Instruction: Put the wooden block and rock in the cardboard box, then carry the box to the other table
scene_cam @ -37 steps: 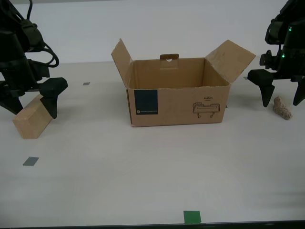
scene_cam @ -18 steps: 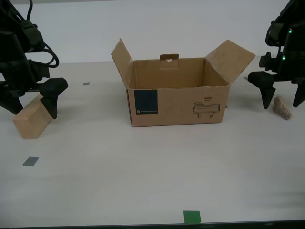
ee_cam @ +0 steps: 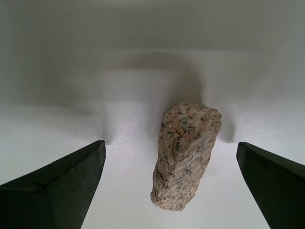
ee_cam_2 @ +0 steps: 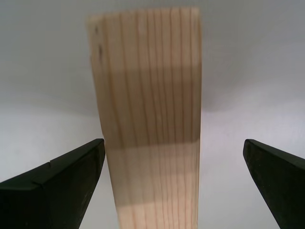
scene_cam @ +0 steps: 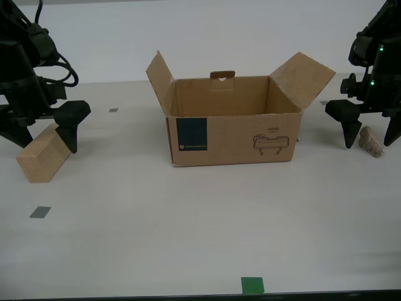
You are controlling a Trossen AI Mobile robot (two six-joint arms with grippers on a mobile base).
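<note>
My first claw [ee_cam: 169,191] hangs released, its two dark tips spread wide with the rock [ee_cam: 186,155] lying between them on the surface [scene_cam: 188,226], touching neither tip. In the exterior view that claw [scene_cam: 369,135] stands at about 3 o'clock from the cardboard box [scene_cam: 232,138], the rock [scene_cam: 371,142] just beside one tip. The rock's long axis appears to run along the claw's line of sight, so the tips would close across its narrow width.

My second claw [ee_cam_2: 174,186] is likewise released, straddling the wooden block [ee_cam_2: 150,119], whose length also runs away from the camera; one tip sits nearly against it. The block [scene_cam: 42,155] lies at about 9 o'clock from the box, which stands open.
</note>
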